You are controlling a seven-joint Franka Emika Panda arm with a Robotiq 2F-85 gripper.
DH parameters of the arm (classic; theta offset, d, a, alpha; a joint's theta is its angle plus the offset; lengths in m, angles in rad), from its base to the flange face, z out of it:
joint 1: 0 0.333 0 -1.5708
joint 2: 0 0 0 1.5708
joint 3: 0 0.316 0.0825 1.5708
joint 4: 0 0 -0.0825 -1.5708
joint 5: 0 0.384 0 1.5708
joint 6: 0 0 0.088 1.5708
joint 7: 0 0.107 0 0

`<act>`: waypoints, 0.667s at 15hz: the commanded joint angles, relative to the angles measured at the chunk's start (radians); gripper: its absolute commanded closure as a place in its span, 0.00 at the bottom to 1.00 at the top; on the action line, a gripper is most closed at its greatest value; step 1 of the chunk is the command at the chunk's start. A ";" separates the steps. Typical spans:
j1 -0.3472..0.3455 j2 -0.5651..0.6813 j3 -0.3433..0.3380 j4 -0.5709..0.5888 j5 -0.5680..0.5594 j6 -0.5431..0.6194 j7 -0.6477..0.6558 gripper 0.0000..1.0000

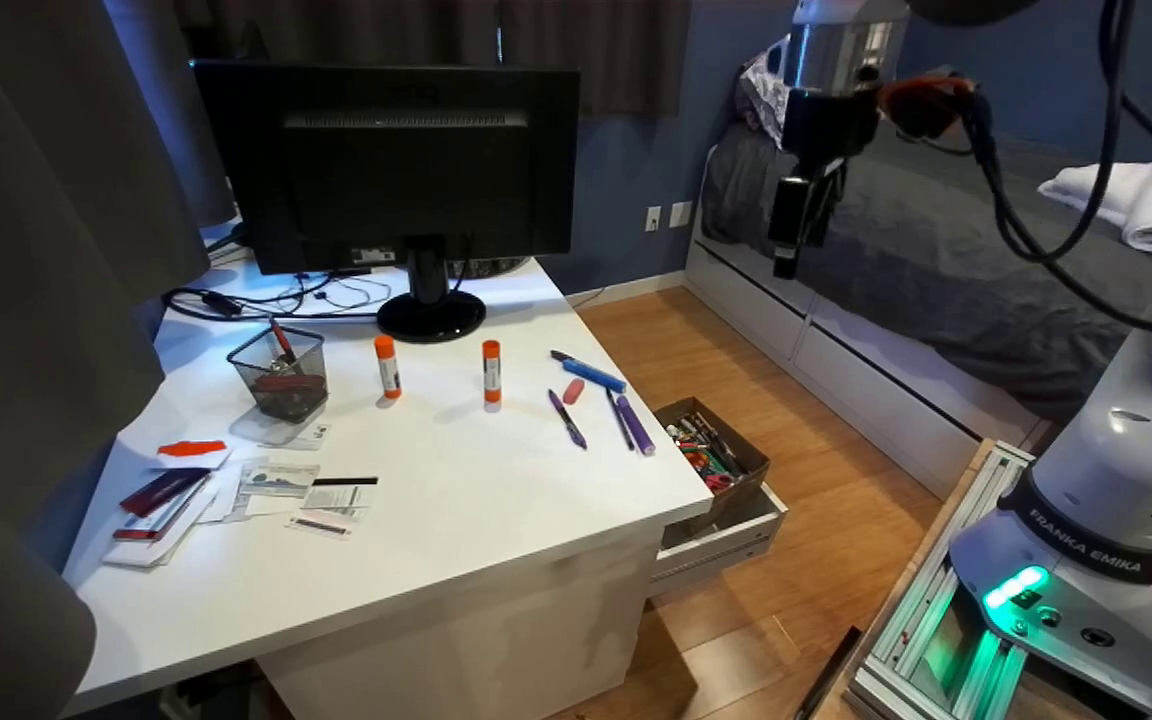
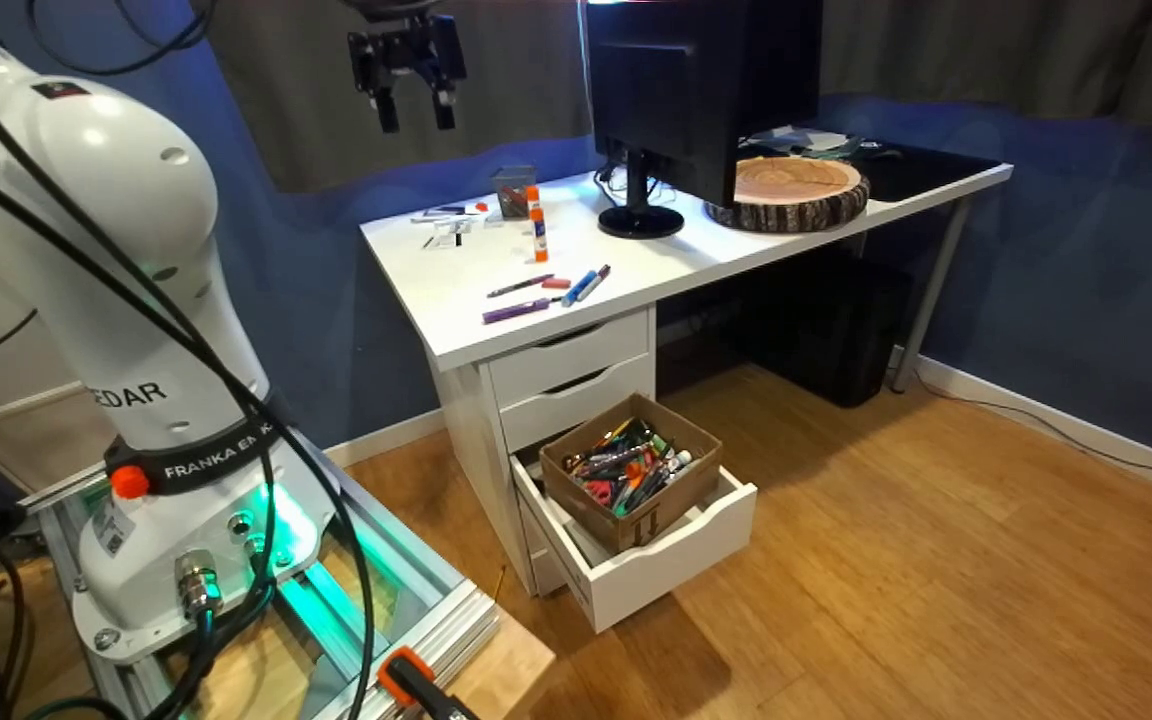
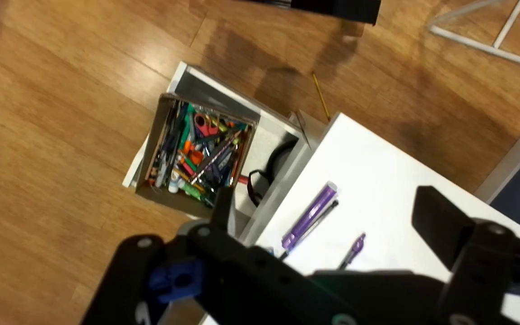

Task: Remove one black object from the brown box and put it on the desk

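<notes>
Beyond the jaws, at the left of the wrist view, the brown box [image 3: 173,203] sits in an open drawer [image 3: 267,132], one corner hidden behind a finger [image 3: 223,210]. Dark pens [image 3: 172,135] crowd its left wall, too jumbled to tell singly. Beside the box, a dark curved thing [image 3: 272,163] is hard to make out. Rightward, seen between the jaws, a purple marker [image 3: 309,216] and a slim pen [image 3: 323,217] lie close together on the worktop [image 3: 386,198]; a purple pen [image 3: 357,246] has its near end covered. The jaws, blurred, stand wide apart and hide part of the worktop. In both exterior views they hang well clear of it, the arm [image 2: 141,180] partly cut off.
</notes>
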 commanded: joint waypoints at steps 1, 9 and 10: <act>-0.027 0.058 -0.061 -0.117 0.007 0.103 -0.039 0.00; -0.163 0.321 -0.163 -0.203 -0.085 0.357 -0.081 0.00; -0.189 0.359 -0.164 -0.190 -0.144 0.381 -0.078 0.00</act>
